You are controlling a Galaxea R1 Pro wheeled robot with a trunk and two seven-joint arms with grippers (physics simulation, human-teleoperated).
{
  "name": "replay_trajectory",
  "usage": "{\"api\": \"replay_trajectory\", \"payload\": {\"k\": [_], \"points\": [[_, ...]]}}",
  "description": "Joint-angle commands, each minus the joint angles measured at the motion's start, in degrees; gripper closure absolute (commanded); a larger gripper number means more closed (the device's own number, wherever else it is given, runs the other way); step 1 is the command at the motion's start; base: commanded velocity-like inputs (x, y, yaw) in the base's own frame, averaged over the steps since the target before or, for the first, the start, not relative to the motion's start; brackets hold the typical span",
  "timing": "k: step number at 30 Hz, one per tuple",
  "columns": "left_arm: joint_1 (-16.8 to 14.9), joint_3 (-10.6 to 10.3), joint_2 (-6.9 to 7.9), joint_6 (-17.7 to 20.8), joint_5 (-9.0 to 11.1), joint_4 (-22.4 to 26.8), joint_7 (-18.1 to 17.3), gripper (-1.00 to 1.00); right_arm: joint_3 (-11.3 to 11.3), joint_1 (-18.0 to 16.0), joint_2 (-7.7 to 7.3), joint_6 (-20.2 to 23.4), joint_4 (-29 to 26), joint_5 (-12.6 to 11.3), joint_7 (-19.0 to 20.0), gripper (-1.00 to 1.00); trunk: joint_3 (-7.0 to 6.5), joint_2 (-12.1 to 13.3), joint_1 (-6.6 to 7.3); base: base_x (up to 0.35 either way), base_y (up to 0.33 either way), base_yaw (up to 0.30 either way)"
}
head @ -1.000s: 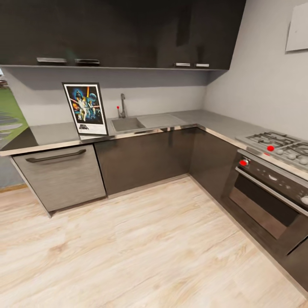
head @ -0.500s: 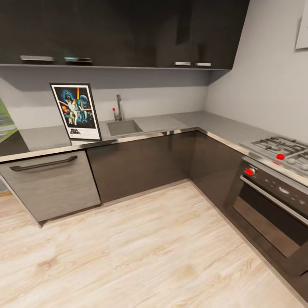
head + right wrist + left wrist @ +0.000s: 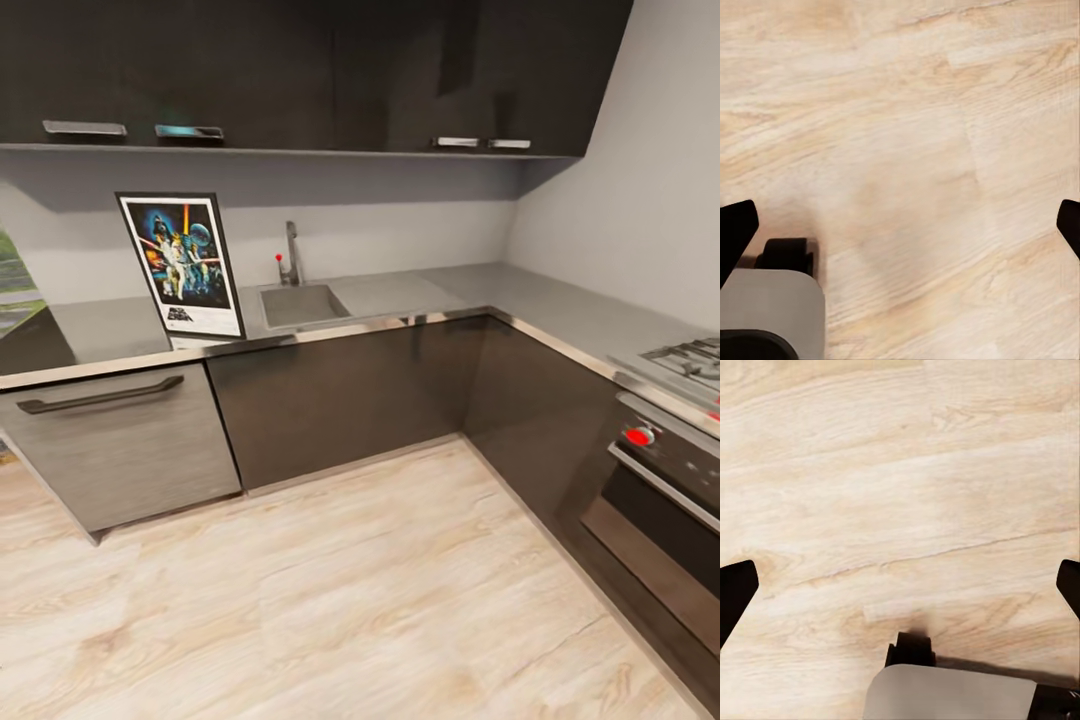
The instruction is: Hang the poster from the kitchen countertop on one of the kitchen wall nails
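The left gripper (image 3: pixel 900 585) hangs over the pale wood floor (image 3: pixel 380 600) with its fingers spread wide, holding nothing; the right gripper (image 3: pixel 900 221) is spread just the same. Across the room, the poster (image 3: pixel 182 265) stands upright on the kitchen countertop (image 3: pixel 560 305), near the front edge just beside the sink (image 3: pixel 303 304), whose basin looks bare.
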State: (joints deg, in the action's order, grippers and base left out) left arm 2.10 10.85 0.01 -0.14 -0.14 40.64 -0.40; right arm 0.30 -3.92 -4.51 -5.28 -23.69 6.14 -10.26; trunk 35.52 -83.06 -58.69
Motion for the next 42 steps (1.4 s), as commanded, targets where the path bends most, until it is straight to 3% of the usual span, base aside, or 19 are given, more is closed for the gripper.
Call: {"api": "replay_trajectory", "payload": {"k": [1, 10, 12, 17, 18, 20, 21, 24, 26, 28, 31, 34, 38, 40, 41, 42], "points": [[0.0, 0.1, -0.01, 0.0, 0.0, 0.1, 0.0, -1.00, 0.0, 0.0, 0.01, -0.1, 0.0, 0.6, -0.3, -1.00, 0.10, 0.0, -0.04, 0.337, 0.000, 0.195], [0.0, 0.1, 0.01, 0.0, 0.0, 0.1, 0.0, -1.00, 0.0, 0.0, 0.03, -0.1, 0.0, 0.6, -0.3, -1.00, 0.59, 0.0, -0.04, 0.325, -0.014, 0.184], [0.0, -0.1, -0.10, -4.8, 0.0, 0.9, 0.1, -1.00, -0.1, 0.0, -0.08, -0.1, -0.2, 0.5, -0.4, -1.00, 0.60, 0.0, -0.04, 0.045, -0.008, 0.018], [0.0, -0.4, -0.31, -8.0, 0.1, 5.5, 0.2, -1.00, -0.4, 0.0, -0.44, -1.9, -0.7, 0.5, -0.4, -1.00, 0.61, 0.0, -0.04, 0.016, -0.003, 0.007], [0.0, -0.6, -1.40, -5.1, 0.2, 19.3, 0.0, -1.00, -0.4, 0.1, -0.66, -9.1, -0.7, 0.5, -0.6, -1.00, 0.61, 0.0, -0.04, 0.002, 0.000, 0.001], [0.0, -0.7, -2.71, 0.5, 0.2, 26.7, 0.5, -1.00, -0.4, 0.1, -0.73, -11.1, -0.8, 0.5, -0.8, -1.00, 0.61, 0.0, -0.04, 0.002, 0.000, 0.001], [-0.4, -1.0, -4.72, 10.7, 0.3, 38.7, 6.5, -1.00, -0.5, 0.2, -0.89, -15.6, -2.1, 0.4, -1.1, -1.00, 0.61, 0.0, -0.04, 0.000, 0.000, 0.000], [-2.6, -1.1, -5.51, 12.5, 0.3, 40.6, 9.2, -1.00, -0.6, 0.9, -0.91, -18.5, -4.0, 0.4, -1.2, -1.00, 0.61, 0.0, -0.04, 0.000, 0.000, 0.000], [-8.3, -1.2, -6.36, 15.5, 0.3, 41.9, 11.1, -1.00, -0.6, 4.7, -0.93, -21.2, -10.0, 0.4, -1.3, -1.00, 0.61, 0.0, -0.04, 0.000, 0.000, 0.000], [-10.6, -1.2, -6.70, 17.8, 0.3, 42.1, 11.5, -1.00, -0.7, 6.6, -0.93, -21.7, -13.3, 0.3, -1.3, -1.00, 0.61, 0.0, -0.04, 0.000, 0.000, 0.000], [-17.1, -1.3, -7.17, 23.8, 0.3, 42.4, 12.1, -1.00, -2.7, 10.5, -0.89, -22.2, -19.8, 0.3, -1.4, -1.00, 0.61, 0.0, -0.04, 0.000, 0.000, 0.000], [-21.0, -1.3, -7.30, 25.9, 0.3, 42.3, 12.2, -1.00, -4.2, 11.8, -0.87, -22.3, -21.9, 0.2, -1.5, -1.00, 0.61, 0.0, -0.04, 0.000, 0.000, 0.000], [-29.5, -1.8, -8.91, 29.2, 0.1, 41.8, 12.4, -1.00, -5.3, 12.9, -0.80, -22.4, -23.5, 0.3, -1.5, -1.00, 0.61, 0.0, -0.04, 0.000, 0.000, 0.000], [-36.8, -2.4, -9.88, 33.4, -0.1, 38.7, 13.5, -1.00, -5.6, 13.1, -0.77, -22.4, -23.8, 0.4, -1.5, -1.00, 0.61, 0.0, -0.04, 0.000, 0.000, 0.000], [-38.3, -2.7, -10.00, 33.9, -0.1, 37.6, 14.1, -1.00, -5.6, 13.1, -0.77, -22.4, -23.9, 0.4, -1.6, -1.00, 0.61, 0.0, -0.04, 0.000, 0.000, 0.000], [-42.4, -3.4, -10.01, 34.8, -0.1, 34.2, 16.6, -1.00, -5.7, 13.2, -0.77, -22.4, -23.9, 0.5, -1.6, -1.00, 0.61, 0.0, -0.04, 0.000, 0.000, 0.000]]}}
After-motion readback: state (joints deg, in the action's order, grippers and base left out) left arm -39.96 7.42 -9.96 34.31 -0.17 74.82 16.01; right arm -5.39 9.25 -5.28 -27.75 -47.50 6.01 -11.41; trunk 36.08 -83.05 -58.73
